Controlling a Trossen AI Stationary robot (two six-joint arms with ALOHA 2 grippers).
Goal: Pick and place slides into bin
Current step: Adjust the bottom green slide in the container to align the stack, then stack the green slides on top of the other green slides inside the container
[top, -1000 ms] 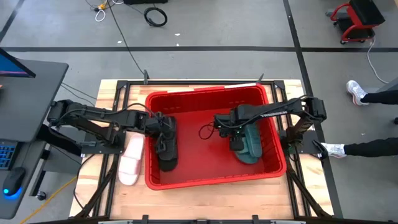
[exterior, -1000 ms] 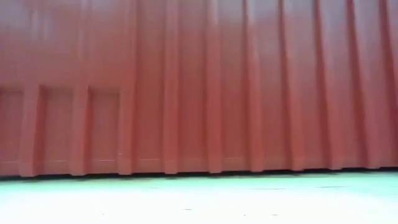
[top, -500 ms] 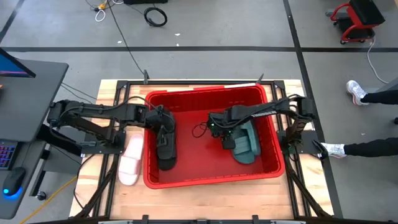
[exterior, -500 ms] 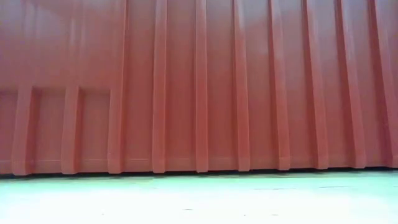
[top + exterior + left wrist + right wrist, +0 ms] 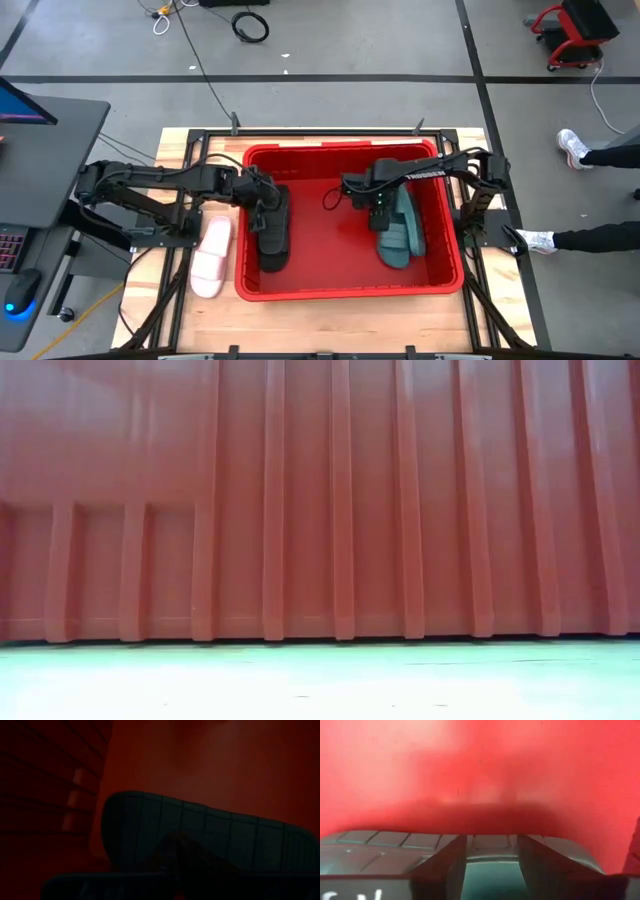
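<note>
Slides, high view: black slide point(image 5: 273, 232) sits in the left half of the red bin point(image 5: 345, 290), teal slide point(image 5: 400, 232) in the right half, white slide point(image 5: 211, 258) on the wooden table point(image 5: 330, 320) just outside the bin's left wall. Left gripper point(image 5: 262, 203) is above the black slide, right gripper point(image 5: 380, 211) on the teal one (both inside the bin).

Low view: only the bin's ribbed red wall.

Left wrist view: dark, jaws together, above the black slide.

Right wrist view: fingers point(image 5: 445, 865) straddle the teal slide's strap point(image 5: 485, 870), still part open.
</note>
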